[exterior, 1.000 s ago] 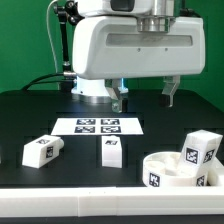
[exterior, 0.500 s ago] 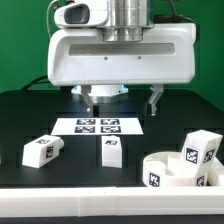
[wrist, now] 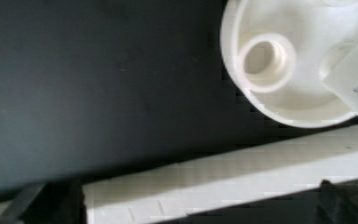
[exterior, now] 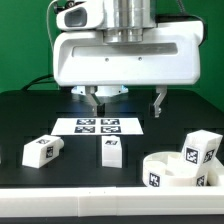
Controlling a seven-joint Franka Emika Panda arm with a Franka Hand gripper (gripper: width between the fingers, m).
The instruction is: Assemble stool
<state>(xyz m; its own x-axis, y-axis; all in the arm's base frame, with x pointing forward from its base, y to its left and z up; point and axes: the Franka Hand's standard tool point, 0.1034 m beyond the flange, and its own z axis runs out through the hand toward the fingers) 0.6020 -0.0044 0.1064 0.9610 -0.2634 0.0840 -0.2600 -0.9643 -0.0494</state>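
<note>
The stool lies in loose white tagged parts on the black table. Its round rimmed seat (exterior: 170, 170) sits at the front on the exterior view's right, with one leg (exterior: 201, 149) leaning on its rim. A second leg (exterior: 110, 151) lies in the middle and a third (exterior: 42, 150) lies at the left. My gripper (exterior: 127, 103) hangs open above the front of the table, near the pale strip, with nothing between its fingers. In the wrist view the seat (wrist: 309, 75) shows as a white disc with a round socket, far from the gripper (wrist: 197, 208).
The white robot base (exterior: 100, 90) stands behind the marker board. A pale strip (exterior: 100, 208) runs along the table's front edge. In the wrist view a white bar (wrist: 247, 175) crosses between the dark fingertips (wrist: 51, 205).
The hand has shifted toward the exterior view's left and squared up to the camera. In the last half second it was still moving. The jaws stayed open and the parts did not move.
</note>
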